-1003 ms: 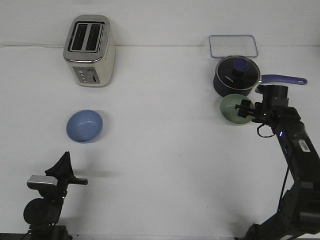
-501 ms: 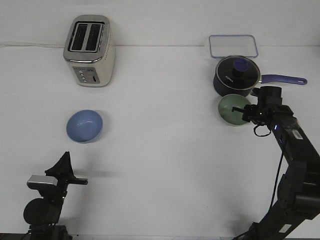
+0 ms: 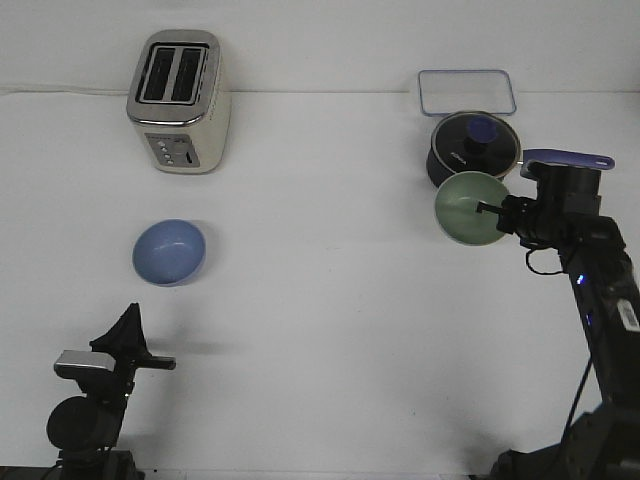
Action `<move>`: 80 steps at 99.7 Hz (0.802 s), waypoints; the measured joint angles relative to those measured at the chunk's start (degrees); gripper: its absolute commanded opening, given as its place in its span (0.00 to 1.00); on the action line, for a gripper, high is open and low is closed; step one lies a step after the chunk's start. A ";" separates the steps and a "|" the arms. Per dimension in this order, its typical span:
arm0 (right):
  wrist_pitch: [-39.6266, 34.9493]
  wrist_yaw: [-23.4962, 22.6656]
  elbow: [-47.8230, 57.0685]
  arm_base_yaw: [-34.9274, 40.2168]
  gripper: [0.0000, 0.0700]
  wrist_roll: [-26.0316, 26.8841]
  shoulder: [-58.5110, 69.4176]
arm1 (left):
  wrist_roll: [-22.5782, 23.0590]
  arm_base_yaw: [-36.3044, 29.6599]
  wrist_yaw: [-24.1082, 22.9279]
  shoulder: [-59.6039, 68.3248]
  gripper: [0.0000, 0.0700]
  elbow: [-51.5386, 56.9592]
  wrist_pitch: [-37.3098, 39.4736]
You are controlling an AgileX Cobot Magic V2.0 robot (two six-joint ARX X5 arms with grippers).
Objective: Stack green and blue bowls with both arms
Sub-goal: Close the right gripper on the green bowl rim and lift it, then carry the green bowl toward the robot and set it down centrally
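Observation:
The pale green bowl (image 3: pixel 468 208) is at the right, tilted so its inside faces the camera, lifted in front of the saucepan. My right gripper (image 3: pixel 491 210) is shut on its right rim. The light blue bowl (image 3: pixel 169 251) sits upright on the white table at the left, in front of the toaster. My left gripper (image 3: pixel 128 326) is low at the near left, well short of the blue bowl, its fingers together in a point and holding nothing.
A cream toaster (image 3: pixel 180 101) stands at the back left. A dark navy saucepan (image 3: pixel 473 152) with lid and blue handle stands just behind the green bowl. A clear rectangular container (image 3: pixel 467 92) lies behind the pan.
My right gripper has closed on the green bowl's rim and lifted and tilted it up from the table. The left arm and the blue bowl have not moved.

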 measured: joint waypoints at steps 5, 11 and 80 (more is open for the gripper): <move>-2.10 -1.68 0.00 0.74 0.00 0.00 -2.86 | 0.00 0.00 0.00 0.00 0.02 0.00 0.00; -4.07 -1.84 0.00 2.38 0.00 0.00 -5.75 | 0.00 0.00 0.00 0.00 0.02 0.00 0.00; 2.43 4.02 -20.94 41.05 0.00 6.54 -15.63 | 0.00 0.00 0.00 0.00 0.02 0.00 0.00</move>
